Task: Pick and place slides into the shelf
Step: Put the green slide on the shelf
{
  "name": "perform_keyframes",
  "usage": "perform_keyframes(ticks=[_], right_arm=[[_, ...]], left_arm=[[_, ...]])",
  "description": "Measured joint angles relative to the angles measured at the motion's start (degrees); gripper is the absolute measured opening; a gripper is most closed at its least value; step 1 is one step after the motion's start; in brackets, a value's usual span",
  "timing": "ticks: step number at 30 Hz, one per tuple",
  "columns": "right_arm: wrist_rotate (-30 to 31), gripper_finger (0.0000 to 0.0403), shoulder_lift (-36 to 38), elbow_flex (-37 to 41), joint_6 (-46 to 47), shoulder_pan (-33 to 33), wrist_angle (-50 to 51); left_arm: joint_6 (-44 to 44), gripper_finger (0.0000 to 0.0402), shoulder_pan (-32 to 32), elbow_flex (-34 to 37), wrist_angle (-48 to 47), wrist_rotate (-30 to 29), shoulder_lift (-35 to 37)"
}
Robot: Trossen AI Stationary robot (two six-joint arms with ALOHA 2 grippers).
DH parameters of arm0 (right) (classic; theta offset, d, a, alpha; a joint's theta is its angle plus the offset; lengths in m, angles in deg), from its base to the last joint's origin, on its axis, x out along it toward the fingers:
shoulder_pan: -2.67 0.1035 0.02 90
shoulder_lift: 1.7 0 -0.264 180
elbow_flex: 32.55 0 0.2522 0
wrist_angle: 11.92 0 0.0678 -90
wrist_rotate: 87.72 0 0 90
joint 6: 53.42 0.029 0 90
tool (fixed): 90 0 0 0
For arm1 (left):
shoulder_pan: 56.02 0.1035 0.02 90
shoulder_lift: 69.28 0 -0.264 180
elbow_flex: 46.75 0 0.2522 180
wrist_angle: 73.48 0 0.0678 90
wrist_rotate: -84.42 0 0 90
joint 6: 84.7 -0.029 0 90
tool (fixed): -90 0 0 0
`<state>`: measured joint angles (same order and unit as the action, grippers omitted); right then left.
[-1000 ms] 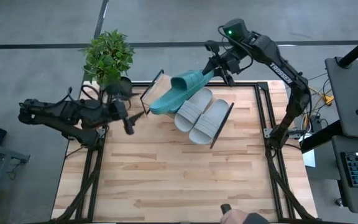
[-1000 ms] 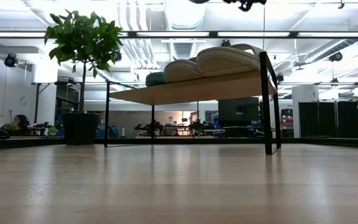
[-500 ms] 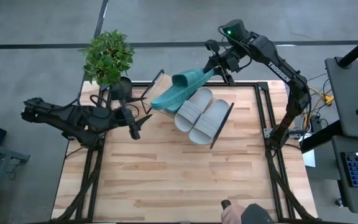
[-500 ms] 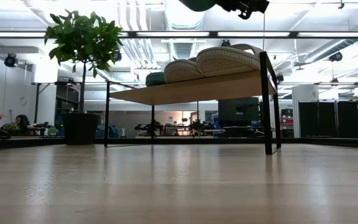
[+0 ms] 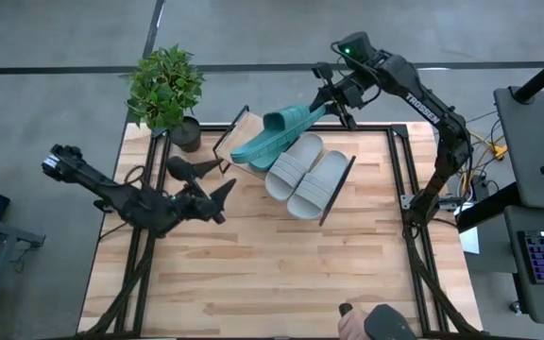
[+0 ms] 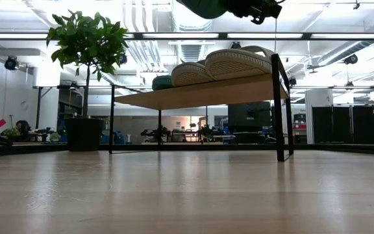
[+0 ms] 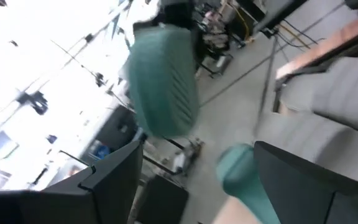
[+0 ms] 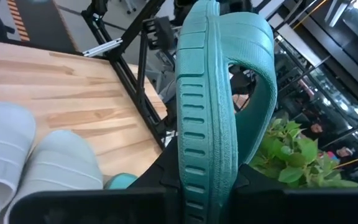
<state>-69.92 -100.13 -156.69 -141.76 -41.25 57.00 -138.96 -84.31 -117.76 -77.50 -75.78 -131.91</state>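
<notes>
My right gripper (image 5: 332, 102) hovers over the table's far edge, shut on a teal slide (image 5: 270, 140) that reaches out above the shelf (image 5: 240, 125). The low view catches that slide (image 6: 203, 6) at the picture's top. Two grey slides (image 5: 305, 173) lie side by side, soles down, on the slanted board (image 6: 200, 94). The second teal slide (image 6: 162, 82) lies on the board beyond them. My left gripper (image 5: 225, 195) is open over the table's left part, short of the shelf, touching nothing. My right gripper pinches one end of the teal slide's sole (image 8: 201, 158) between its two fingers, one on each face. The fingers come from the far right and lie along the slide. The slide is lifted clear above the shelf, turned on edge, with its strap (image 8: 261, 65) farther out.
A potted plant (image 5: 165, 87) stands at the table's far left corner, close to the shelf's left end. A person's hand (image 5: 378, 325) shows at the near edge. The near half of the wooden tabletop (image 5: 281, 274) is bare.
My left arm has swung from beside the plant toward the near edge and the right, out over the table, its gripper now pointing at the shelf. My right gripper has come down a little with the teal slide, which shows more in the low view.
</notes>
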Motion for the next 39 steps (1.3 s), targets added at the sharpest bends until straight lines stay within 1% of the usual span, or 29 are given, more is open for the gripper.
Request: perform_keyframes(ticks=[3,7,11,19,23,26,30,35,39], right_arm=[[0.0,0.0031,0.0,0.6,0.7,0.0,0.1],[0.0,0.0031,0.0,0.8,2.0,0.0,0.1],[-0.2,0.0031,0.0,0.8,1.9,0.7,0.1],[0.2,0.0031,0.1,0.7,1.3,4.1,-1.2],[2.0,0.0031,0.1,0.6,2.5,4.8,-3.5],[2.1,0.0031,0.1,0.5,2.7,4.7,-3.6],[1.8,0.0031,0.1,0.3,2.8,5.1,-3.6],[1.8,0.0031,0.1,0.4,2.8,7.0,-3.5],[3.5,0.0031,0.1,0.4,2.9,7.8,-3.6]], left_arm=[[-4.9,0.0289,0.1,0.0,2.7,0.2,0.4],[-6.0,0.0289,0.2,0.0,3.3,1.7,1.9],[-3.4,0.0289,0.5,0.0,3.3,8.0,3.7],[1.0,0.0289,2.3,0.0,2.8,14.2,5.8],[2.8,0.0289,2.4,0.0,1.5,16.1,5.7],[4.5,0.0289,2.3,0.4,-0.5,16.8,5.4],[4.5,0.0289,3.0,0.9,-0.1,17.0,5.1],[4.7,0.0289,4.7,1.0,2.3,19.8,4.8],[5.6,0.0289,5.8,1.0,2.2,20.7,4.6]])
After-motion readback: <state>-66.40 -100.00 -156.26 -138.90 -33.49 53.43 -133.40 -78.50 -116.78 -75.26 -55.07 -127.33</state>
